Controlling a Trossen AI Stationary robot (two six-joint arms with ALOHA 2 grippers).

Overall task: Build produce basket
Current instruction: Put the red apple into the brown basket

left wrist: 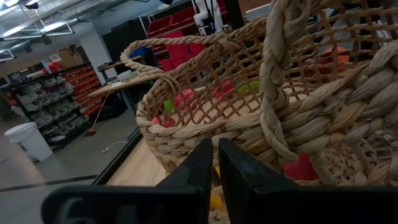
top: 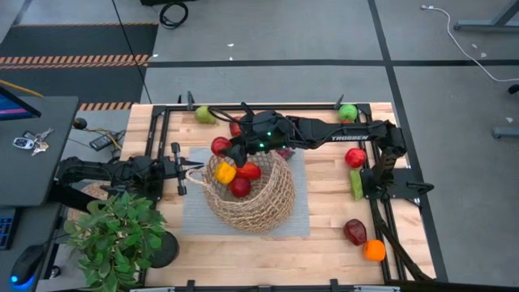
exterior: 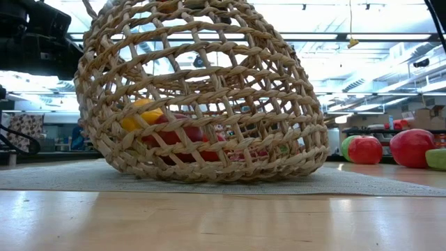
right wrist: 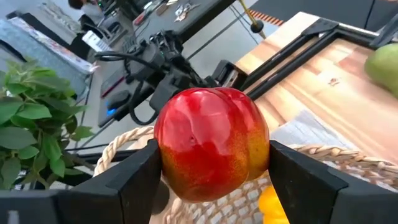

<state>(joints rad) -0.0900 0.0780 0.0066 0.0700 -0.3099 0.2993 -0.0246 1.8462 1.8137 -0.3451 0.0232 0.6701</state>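
the basket (top: pixel 251 199) — round, open-weave tan wicker — lies tipped on a grey woven mat (top: pixel 195 219) near the middle of the pale wooden table (top: pixel 324 235), its mouth turned toward the left arm. inside it sit a glossy yellow pepper (top: pixel 225 172) and two smooth red fruits (top: pixel 241 187). the left gripper (top: pixel 188 171) is at the basket's rim beside one thin loop handle (top: pixel 195 173), its dark fingers (left wrist: pixel 199 168) drawn nearly together; whether they pinch the handle i cannot tell. above the basket's rim, the right gripper (right wrist: pixel 211 163) clamps a shiny red-and-yellow apple (right wrist: pixel 211 143) between its two flat pads. outside the basket — a green pear (top: pixel 203 114) and a green apple (top: pixel 348 113) at the far edge, a red apple (top: pixel 355 157) to the right, a dark red piece (top: pixel 355 231) and an orange (top: pixel 374 250) at the near right. a leafy potted plant (top: pixel 113 235) stands to the basket's near left.
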